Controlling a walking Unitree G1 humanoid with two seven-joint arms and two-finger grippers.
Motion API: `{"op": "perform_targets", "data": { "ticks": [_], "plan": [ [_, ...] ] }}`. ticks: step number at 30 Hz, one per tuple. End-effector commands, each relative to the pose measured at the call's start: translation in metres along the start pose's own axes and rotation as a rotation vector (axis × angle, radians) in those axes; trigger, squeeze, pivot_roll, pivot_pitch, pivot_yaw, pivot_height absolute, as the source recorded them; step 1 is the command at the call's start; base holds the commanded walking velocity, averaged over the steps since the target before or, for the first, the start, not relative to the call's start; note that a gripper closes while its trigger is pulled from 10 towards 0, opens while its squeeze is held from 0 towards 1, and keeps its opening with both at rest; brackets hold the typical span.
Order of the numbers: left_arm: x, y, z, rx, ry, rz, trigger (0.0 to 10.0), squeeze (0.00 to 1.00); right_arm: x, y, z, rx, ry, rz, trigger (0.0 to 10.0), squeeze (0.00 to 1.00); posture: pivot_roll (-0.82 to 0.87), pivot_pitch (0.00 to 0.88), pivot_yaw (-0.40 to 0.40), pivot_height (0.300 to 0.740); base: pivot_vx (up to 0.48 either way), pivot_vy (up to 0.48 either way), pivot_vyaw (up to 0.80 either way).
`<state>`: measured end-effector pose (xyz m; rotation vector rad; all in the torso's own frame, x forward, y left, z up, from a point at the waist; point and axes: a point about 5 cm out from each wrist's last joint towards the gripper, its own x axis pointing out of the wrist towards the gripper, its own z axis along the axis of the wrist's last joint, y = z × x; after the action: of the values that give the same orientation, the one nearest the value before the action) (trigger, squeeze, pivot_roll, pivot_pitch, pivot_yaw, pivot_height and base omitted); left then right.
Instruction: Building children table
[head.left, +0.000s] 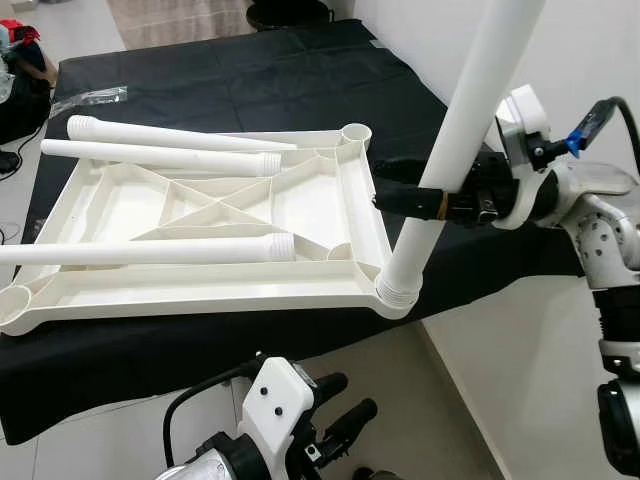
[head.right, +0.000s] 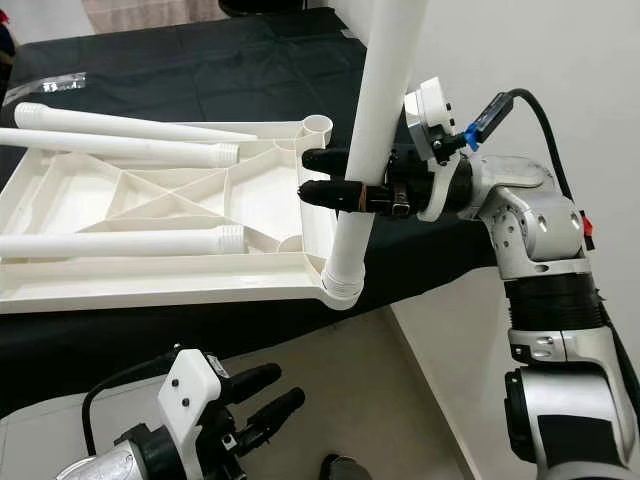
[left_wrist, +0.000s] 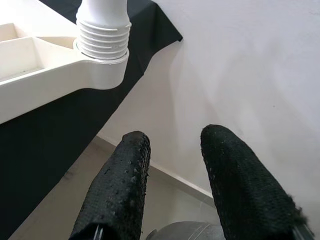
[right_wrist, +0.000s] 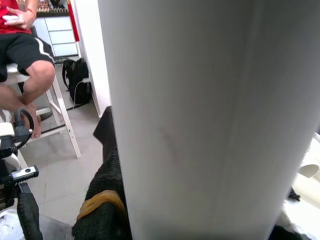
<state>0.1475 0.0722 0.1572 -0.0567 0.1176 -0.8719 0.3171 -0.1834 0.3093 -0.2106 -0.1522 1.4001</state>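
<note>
A white plastic tabletop (head.left: 60, 290) lies upside down on a black-covered table. One white leg (head.left: 455, 140) stands nearly upright, its threaded end (head.left: 398, 290) in the near right corner socket. My right gripper (head.left: 425, 188) is shut on that leg a little above the socket; the leg (right_wrist: 210, 115) is very close in the right wrist view. Three more legs (head.left: 160, 157) lie across the tabletop. My left gripper (head.left: 345, 405) hangs open just past the table's near edge, its fingers (left_wrist: 120, 190) empty, with the socketed leg end (left_wrist: 103, 35) above them.
The black cover (head.left: 250, 80) spreads over the table, with a clear plastic bag (head.left: 90, 97) at its far left. A white wall (head.left: 600, 50) rises close on the right. A person (right_wrist: 22, 45) sits on a stool in the right wrist view. Tiled floor (head.left: 400, 400) lies below.
</note>
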Motion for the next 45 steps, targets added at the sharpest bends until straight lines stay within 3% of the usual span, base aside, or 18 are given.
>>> {"op": "perform_targets", "data": {
  "ticks": [1, 5, 12, 18, 23, 26, 31, 35, 37, 39, 41, 45],
  "plan": [
    [0.0, 0.0, -0.005, -0.01, 0.019, -0.002, 10.0, 0.0, -0.004, -0.002, 0.006, -0.015, 0.001, -0.013, 10.0, 0.0, 0.11, 0.194, -0.024, 0.74, 0.0, 0.0, 0.0],
    [0.0, 0.0, -0.005, -0.008, 0.018, 0.0, 10.0, 0.0, -0.002, -0.002, 0.001, -0.008, 0.017, -0.016, 10.0, 0.0, 0.11, 0.196, -0.028, 0.74, 0.0, 0.0, 0.0],
    [0.001, -0.001, -0.004, -0.002, 0.011, 0.004, 10.0, 0.0, 0.003, -0.008, -0.021, -0.004, 0.071, -0.131, 10.0, 0.0, 0.11, 0.196, -0.028, 0.74, 0.0, 0.0, 0.0],
    [0.002, 0.0, -0.002, 0.005, 0.006, 0.004, 10.0, 0.0, 0.001, -0.002, -0.025, 0.028, 0.07, -0.111, 10.0, 0.0, 0.1, 0.196, -0.027, 0.74, 0.0, 0.0, 0.0],
    [0.003, 0.002, 0.002, 0.015, -0.007, 0.009, 10.0, 0.0, 0.001, -0.008, -0.035, 0.01, 0.122, -0.198, 10.0, 0.0, 0.1, 0.198, -0.025, 0.74, 0.0, 0.0, 0.0],
    [0.003, 0.002, 0.002, 0.016, -0.009, 0.01, 10.0, 0.0, 0.004, -0.015, -0.039, 0.009, 0.149, -0.268, 10.0, 0.0, 0.1, 0.198, -0.025, 0.74, 0.0, 0.0, 0.0],
    [0.004, 0.003, 0.004, 0.024, -0.018, 0.018, 10.0, 0.0, 0.006, -0.038, -0.052, 0.07, 0.243, -0.486, 10.0, 0.0, 0.1, 0.2, -0.027, 0.74, 0.0, 0.0, 0.0],
    [0.004, 0.003, 0.005, 0.028, -0.021, 0.02, 10.0, 0.0, 0.005, -0.048, -0.055, 0.095, 0.249, -0.598, 10.0, 0.0, 0.1, 0.201, -0.03, 0.74, 0.0, 0.0, 0.0],
    [0.004, 0.003, 0.006, 0.028, -0.022, 0.024, 10.0, 0.0, 0.001, -0.057, -0.058, 0.134, 0.243, -0.711, 10.0, 0.0, 0.1, 0.203, -0.031, 0.74, 0.0, 0.0, 0.0],
    [0.004, 0.003, 0.006, 0.028, -0.022, 0.024, 10.0, 0.0, 0.001, -0.057, -0.058, 0.134, 0.243, -0.711, 10.0, 0.0, 0.1, 0.203, -0.031, 0.74, 0.0, 0.0, 0.0],
    [0.004, 0.004, 0.006, 0.03, -0.022, 0.028, 10.0, 0.0, -0.003, -0.065, -0.061, 0.17, 0.231, -0.83, 10.0, 0.0, 0.1, 0.206, -0.031, 0.74, 0.0, 0.0, 0.0],
    [0.004, 0.005, 0.006, 0.032, -0.023, 0.032, 10.0, 0.0, -0.006, -0.068, -0.063, 0.179, 0.222, -0.9, 10.0, 0.0, 0.1, 0.206, -0.031, 0.74, 0.0, 0.0, 0.0]
  ]
}}
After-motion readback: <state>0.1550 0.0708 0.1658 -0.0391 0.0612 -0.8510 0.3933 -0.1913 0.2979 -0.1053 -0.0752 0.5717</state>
